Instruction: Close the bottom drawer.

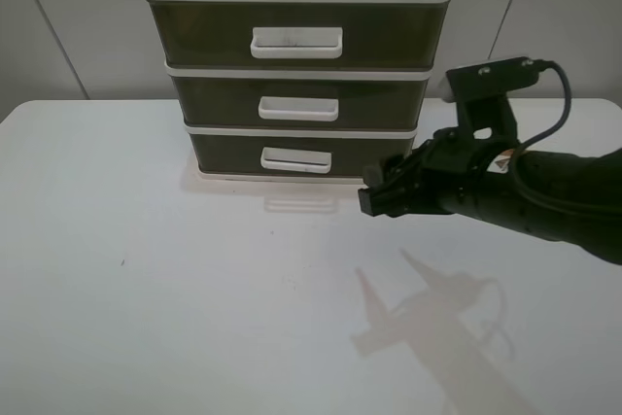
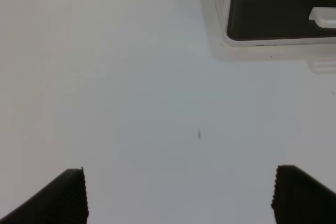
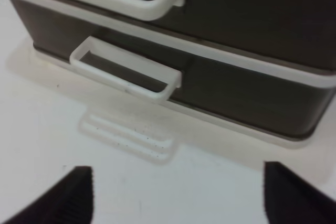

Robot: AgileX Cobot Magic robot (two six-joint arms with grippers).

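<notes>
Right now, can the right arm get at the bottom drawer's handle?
Probably yes. The right gripper is open, just off the bottom drawer front, to the right of its white handle. Only bare table lies between them, with nothing blocking.

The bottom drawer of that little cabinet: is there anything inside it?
Nothing can be made out inside the bottom drawer. Its smoky front is too dark to see through in any view, and it sits pushed in under the two drawers above, so its interior is covered.
</notes>
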